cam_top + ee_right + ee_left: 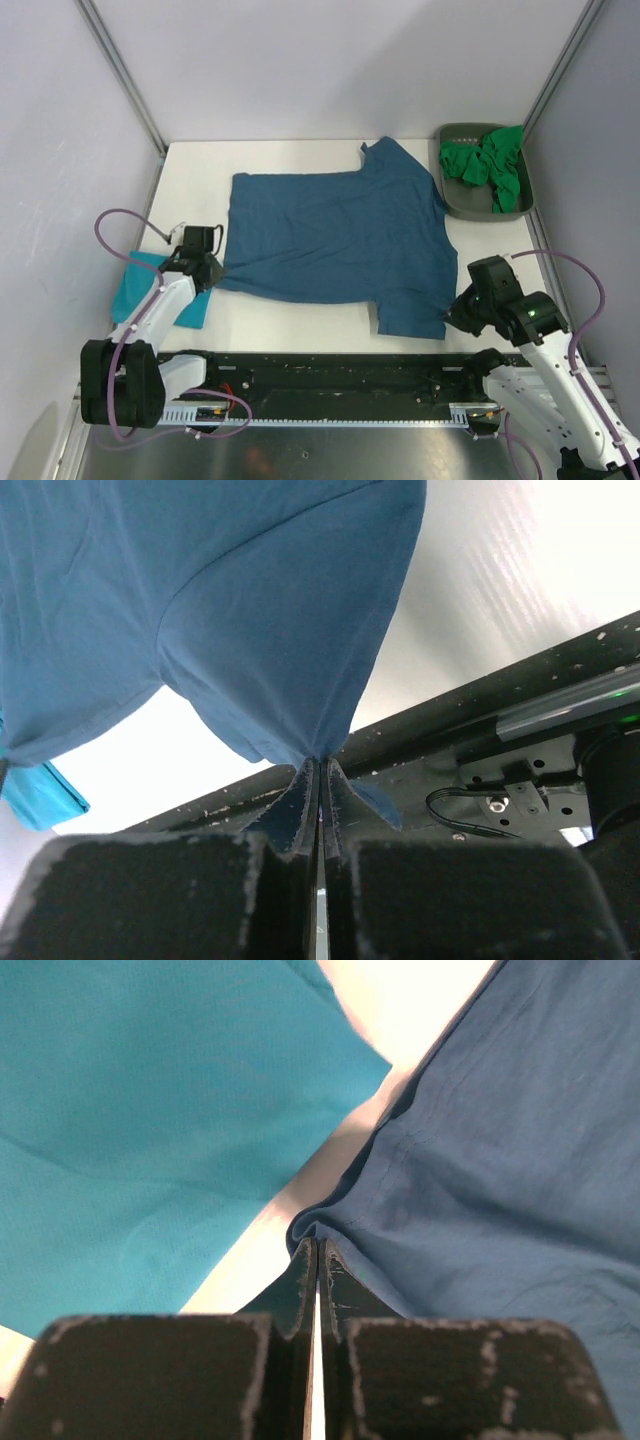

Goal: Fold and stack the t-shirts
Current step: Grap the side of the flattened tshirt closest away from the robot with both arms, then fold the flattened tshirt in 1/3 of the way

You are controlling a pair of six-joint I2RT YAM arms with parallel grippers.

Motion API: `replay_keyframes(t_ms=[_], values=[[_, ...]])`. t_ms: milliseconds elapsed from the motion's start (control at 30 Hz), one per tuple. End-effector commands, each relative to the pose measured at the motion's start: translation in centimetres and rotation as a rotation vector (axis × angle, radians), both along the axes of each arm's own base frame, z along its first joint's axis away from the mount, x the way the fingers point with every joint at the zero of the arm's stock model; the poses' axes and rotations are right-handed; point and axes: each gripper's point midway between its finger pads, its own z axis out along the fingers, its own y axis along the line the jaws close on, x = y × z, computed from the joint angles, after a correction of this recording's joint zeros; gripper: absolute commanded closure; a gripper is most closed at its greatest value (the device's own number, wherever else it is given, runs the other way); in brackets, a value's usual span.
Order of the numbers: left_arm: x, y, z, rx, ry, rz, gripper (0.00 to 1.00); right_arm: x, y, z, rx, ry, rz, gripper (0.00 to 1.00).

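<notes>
A dark steel-blue t-shirt (340,235) lies spread flat across the middle of the table. My left gripper (212,272) is shut on its near-left hem corner (330,1222). My right gripper (452,318) is shut on its near-right sleeve corner (300,715), lifting it a little. A folded turquoise t-shirt (150,290) lies at the near left under my left arm; it also shows in the left wrist view (150,1130). Bright green t-shirts (490,165) are bunched in the tray.
A dark grey tray (460,195) stands at the back right corner. The black base rail (340,375) runs along the table's near edge. Grey walls close in the table on the left, back and right.
</notes>
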Motion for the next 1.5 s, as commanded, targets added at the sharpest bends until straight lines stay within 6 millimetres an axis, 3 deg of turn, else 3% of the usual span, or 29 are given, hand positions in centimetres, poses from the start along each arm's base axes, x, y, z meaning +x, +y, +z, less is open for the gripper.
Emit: replay_keyframes(t_ms=[0,200,333,433,667,800,933,1133,1467], values=[[-1.2,-0.1,-1.5,0.01,0.038,0.022,1.0,-0.1,-1.2,0.7,-0.042,-0.008,-0.01,1.0],[-1.8,-0.6,-1.5,-0.018,0.014,0.026,1.0,1.2,-0.9,0.6,-0.055,-0.02,0.017,1.0],[-0.1,-1.1,0.5,-0.013,-0.033,-0.01,1.0,4.1,-0.1,1.4,-0.072,-0.083,0.061,1.0],[2.1,-1.8,2.1,-0.017,-0.054,-0.042,1.0,7.8,0.3,2.1,-0.132,-0.132,0.091,1.0],[7.5,-3.0,3.1,-0.011,-0.031,-0.07,1.0,19.7,1.9,5.5,-0.292,-0.285,0.159,1.0],[10.7,-3.5,3.1,-0.004,-0.019,-0.083,1.0,25.6,3.1,4.8,-0.327,-0.309,0.192,1.0],[13.0,-3.3,2.2,0.023,0.006,-0.082,1.0,29.8,3.3,3.0,-0.34,-0.296,0.198,1.0],[14.3,-2.7,2.7,0.053,-0.008,-0.063,1.0,32.4,1.7,2.5,-0.361,-0.291,0.167,1.0],[13.1,-0.8,2.9,0.082,-0.019,-0.004,1.0,33.0,0.0,2.1,-0.381,-0.281,0.131,1.0]])
